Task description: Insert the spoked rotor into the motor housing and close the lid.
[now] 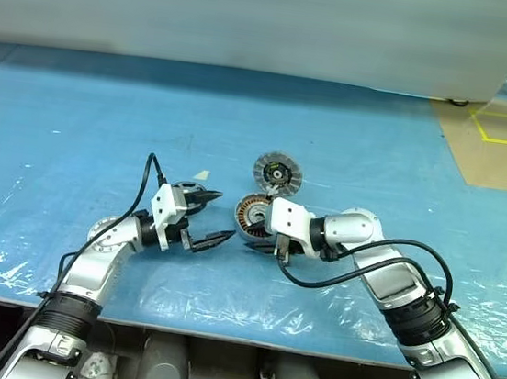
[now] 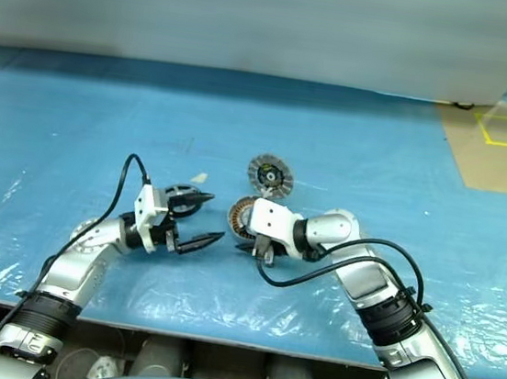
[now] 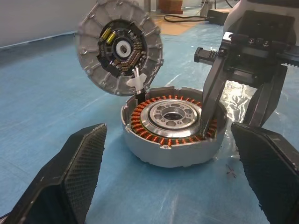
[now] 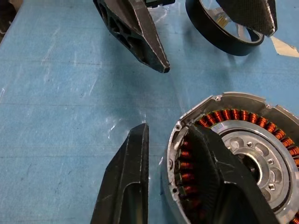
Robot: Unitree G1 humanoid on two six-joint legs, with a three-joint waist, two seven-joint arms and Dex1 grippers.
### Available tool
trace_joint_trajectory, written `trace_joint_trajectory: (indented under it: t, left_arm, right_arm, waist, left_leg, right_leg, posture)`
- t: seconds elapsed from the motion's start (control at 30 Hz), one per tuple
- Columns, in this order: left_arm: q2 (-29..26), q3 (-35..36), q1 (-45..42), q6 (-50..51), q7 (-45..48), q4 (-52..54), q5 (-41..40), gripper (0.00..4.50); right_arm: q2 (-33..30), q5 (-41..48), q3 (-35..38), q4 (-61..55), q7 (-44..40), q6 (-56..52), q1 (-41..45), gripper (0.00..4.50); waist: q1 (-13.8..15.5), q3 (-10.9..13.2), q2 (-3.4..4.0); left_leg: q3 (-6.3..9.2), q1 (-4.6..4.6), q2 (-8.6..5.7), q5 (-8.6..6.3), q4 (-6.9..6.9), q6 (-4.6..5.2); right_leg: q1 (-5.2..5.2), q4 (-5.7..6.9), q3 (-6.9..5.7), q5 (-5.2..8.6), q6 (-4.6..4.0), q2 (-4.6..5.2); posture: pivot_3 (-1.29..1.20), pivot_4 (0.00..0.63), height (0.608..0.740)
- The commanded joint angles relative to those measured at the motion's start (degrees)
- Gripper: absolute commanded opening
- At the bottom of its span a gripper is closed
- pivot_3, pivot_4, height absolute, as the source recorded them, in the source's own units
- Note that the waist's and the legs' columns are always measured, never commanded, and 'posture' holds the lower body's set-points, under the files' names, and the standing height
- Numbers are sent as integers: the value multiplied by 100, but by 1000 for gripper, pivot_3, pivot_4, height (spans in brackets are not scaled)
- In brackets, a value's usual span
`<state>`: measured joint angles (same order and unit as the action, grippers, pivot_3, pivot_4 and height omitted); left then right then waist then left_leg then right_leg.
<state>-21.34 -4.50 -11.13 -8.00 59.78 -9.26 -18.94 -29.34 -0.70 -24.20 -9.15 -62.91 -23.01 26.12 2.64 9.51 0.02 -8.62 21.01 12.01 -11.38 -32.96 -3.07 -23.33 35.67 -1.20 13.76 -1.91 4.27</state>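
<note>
housing (image 3: 172,126) flat on blue sheet (image 1: 77,122), windings up, nothing in it yet. lid (image 1: 278,172) just behind it; rotor (image 4: 224,28) close by left gripper (image 1: 211,219), spread wide, holding nothing. right gripper (image 4: 173,186) straddling housing wall, one finger inside, one outside, parted a little, clamp not certain. best to steady housing, then lower rotor level and centred, clear of windings.
</note>
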Motion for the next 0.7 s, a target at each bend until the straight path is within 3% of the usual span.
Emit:
trace_joint_trajectory:
  t: [0.03, 0.37, 0.7]
  left_arm:
    - [-7, -4, -22, -31, 37, 127, -33, 4500]
    - [53, -73, -80, -51, 178, 111, -68, 4500]
    - [137, -179, -284, 93, 329, 92, -96, 4500]
  right_arm:
    - [-24, 434, 350, -239, -90, 14, 87, 1320]
    - [-274, 1253, 1484, -801, 197, 158, -360, 1320]
    - [-450, 978, 2583, -852, 1651, 422, -1958, 1320]
  waist:
    - [1, 0, 0]
    - [32, 0, 0]
    - [125, 0, 0]
  left_leg:
    - [0, 0, 0, 0, 0, 0]
    - [0, -1, 0, 1, 0, 2]
    - [-1, -4, -2, -2, 1, -1]
  right_leg:
    - [0, 0, 0, 0, 0, 0]
    - [0, 0, 0, 0, 0, 0]
    - [1, -3, 3, 0, 1, 1]
  posture:
    - [0, 150, 740]
    - [0, 150, 740]
    - [0, 150, 740]
